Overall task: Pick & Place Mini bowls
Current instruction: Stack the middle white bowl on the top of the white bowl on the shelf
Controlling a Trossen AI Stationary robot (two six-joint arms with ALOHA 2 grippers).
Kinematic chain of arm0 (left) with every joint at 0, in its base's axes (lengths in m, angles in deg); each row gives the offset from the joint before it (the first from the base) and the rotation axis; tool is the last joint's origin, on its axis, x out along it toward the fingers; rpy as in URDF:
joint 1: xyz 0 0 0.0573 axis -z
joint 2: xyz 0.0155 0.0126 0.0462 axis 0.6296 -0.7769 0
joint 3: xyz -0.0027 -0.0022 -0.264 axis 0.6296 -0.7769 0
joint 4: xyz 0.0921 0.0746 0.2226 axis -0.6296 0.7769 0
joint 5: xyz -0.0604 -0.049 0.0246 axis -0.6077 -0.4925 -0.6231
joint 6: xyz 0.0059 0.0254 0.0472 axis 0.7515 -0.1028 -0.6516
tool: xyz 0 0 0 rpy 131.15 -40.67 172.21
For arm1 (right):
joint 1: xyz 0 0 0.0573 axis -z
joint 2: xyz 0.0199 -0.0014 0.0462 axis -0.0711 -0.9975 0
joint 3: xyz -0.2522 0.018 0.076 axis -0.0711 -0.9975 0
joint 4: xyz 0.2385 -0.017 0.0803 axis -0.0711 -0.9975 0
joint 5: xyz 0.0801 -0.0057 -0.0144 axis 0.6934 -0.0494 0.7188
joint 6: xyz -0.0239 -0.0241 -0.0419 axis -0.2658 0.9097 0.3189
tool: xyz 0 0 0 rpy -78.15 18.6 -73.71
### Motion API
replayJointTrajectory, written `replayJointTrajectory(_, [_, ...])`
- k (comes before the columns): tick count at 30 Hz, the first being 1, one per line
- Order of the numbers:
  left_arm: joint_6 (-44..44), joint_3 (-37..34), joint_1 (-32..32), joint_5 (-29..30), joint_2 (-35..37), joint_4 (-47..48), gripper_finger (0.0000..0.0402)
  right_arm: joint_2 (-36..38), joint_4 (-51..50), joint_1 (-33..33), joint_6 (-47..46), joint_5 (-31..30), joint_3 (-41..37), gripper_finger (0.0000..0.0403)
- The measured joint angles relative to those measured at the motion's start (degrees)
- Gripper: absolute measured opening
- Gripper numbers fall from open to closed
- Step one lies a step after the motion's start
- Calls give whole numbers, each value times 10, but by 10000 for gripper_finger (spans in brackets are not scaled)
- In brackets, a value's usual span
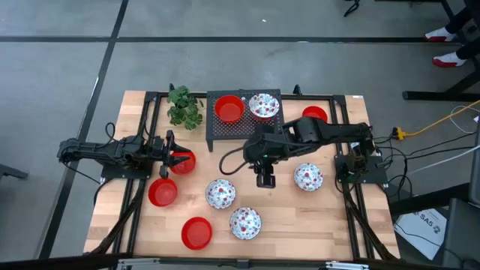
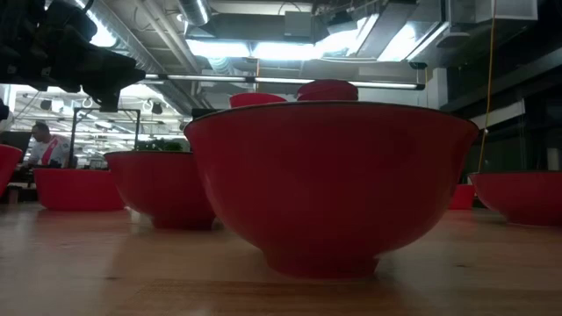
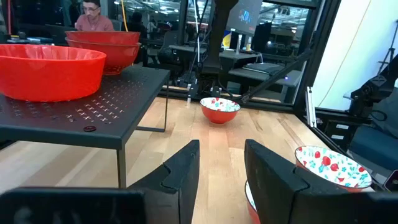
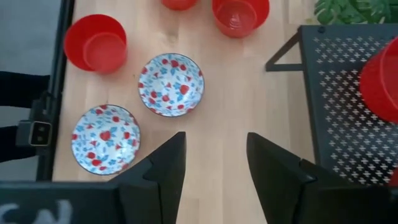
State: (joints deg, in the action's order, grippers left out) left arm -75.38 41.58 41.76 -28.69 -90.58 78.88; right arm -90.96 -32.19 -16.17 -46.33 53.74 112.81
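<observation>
A black perforated rack point(image 1: 244, 127) at the back holds a red bowl point(image 1: 229, 109) and a floral bowl point(image 1: 264, 106). Another red bowl point(image 1: 315, 115) sits to its right. On the wood lie three floral bowls point(image 1: 308, 177) point(image 1: 220, 193) point(image 1: 245, 223) and four red bowls point(image 1: 182, 161) point(image 1: 163, 192) point(image 1: 196, 232) in all. My left gripper point(image 1: 171, 152) is open and empty, high above the red bowl on the left. In the left wrist view its gripper point(image 3: 221, 149) faces a floral bowl point(image 3: 333, 167). My right gripper point(image 1: 265, 180) point(image 4: 216, 140) is open and empty over bare wood, in front of the rack.
A green leafy plant point(image 1: 183, 106) stands left of the rack. Black frame rails point(image 1: 352, 202) run along both table sides. In the low view a red bowl point(image 2: 329, 175) fills the foreground. A person point(image 3: 93, 15) sits in the room beyond.
</observation>
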Motion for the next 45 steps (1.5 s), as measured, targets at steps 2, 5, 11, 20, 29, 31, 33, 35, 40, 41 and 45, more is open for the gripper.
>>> replayJointTrajectory(2, [0, 0, 0, 0, 0, 0, 123, 0, 2, -8, -6, 0, 0, 170])
replayJointTrajectory(5, [0, 0, 0, 0, 0, 0, 123, 0, 3, -20, -15, 0, 0, 170])
replayJointTrajectory(11, [0, 0, 0, 0, 0, 0, 123, -12, 48, -40, -8, 0, 0, 170])
replayJointTrajectory(20, [0, 0, 0, 0, 0, 0, 123, -46, 109, -51, 18, 2, 0, 170])
replayJointTrajectory(29, [0, 0, 0, 0, 0, 0, 123, -71, 128, -35, 55, 20, 0, 170])
replayJointTrajectory(31, [0, 0, 0, 0, 0, 0, 123, -75, 127, -30, 74, 26, 0, 170])
replayJointTrajectory(33, [0, 0, 0, 0, 0, 0, 123, -78, 126, -25, 109, 31, 0, 170])
replayJointTrajectory(35, [0, 0, 0, 0, 0, 0, 123, -82, 126, -20, 166, 32, 0, 170])
replayJointTrajectory(40, [0, 0, 0, 0, 0, 0, 123, -101, 119, -14, 346, 40, 0, 170])
replayJointTrajectory(41, [0, 0, 0, 0, 0, 0, 123, -106, 119, -12, 377, 49, 0, 170])
replayJointTrajectory(45, [0, 0, 0, 0, 0, 0, 123, -132, 110, -8, 476, 81, 0, 170])
